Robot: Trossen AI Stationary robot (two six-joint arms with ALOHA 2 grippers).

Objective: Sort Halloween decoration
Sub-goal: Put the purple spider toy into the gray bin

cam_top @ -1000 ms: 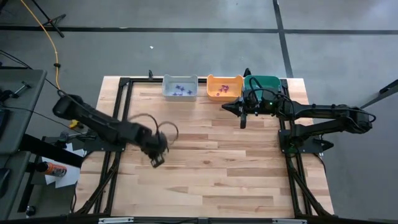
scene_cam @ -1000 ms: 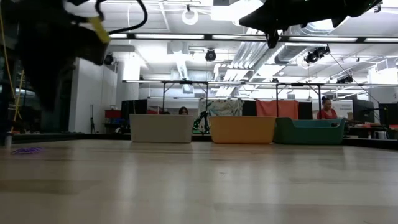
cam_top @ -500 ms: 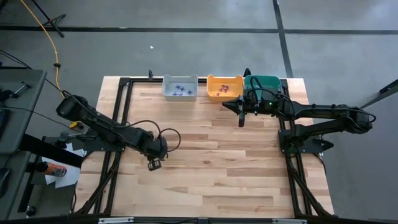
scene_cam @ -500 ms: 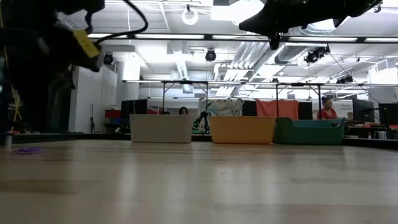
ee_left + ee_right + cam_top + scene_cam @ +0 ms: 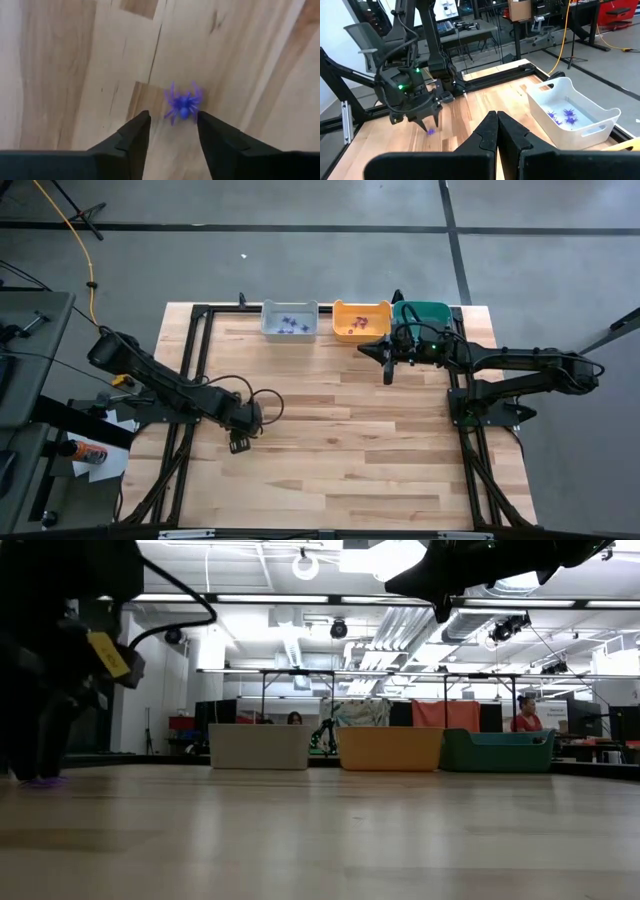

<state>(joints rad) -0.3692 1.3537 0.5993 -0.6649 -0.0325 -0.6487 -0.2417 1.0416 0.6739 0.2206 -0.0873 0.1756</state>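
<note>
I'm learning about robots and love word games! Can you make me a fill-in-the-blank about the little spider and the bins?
1. The left gripper hangs over a tiny spider that is ____ in colour.
2. The spider lies on the wooden ____.
3. Between the grey bin and the teal bin stands a bin coloured ____.
4. The right gripper has its fingers ____.

Missing words: purple; table; orange; shut
</note>
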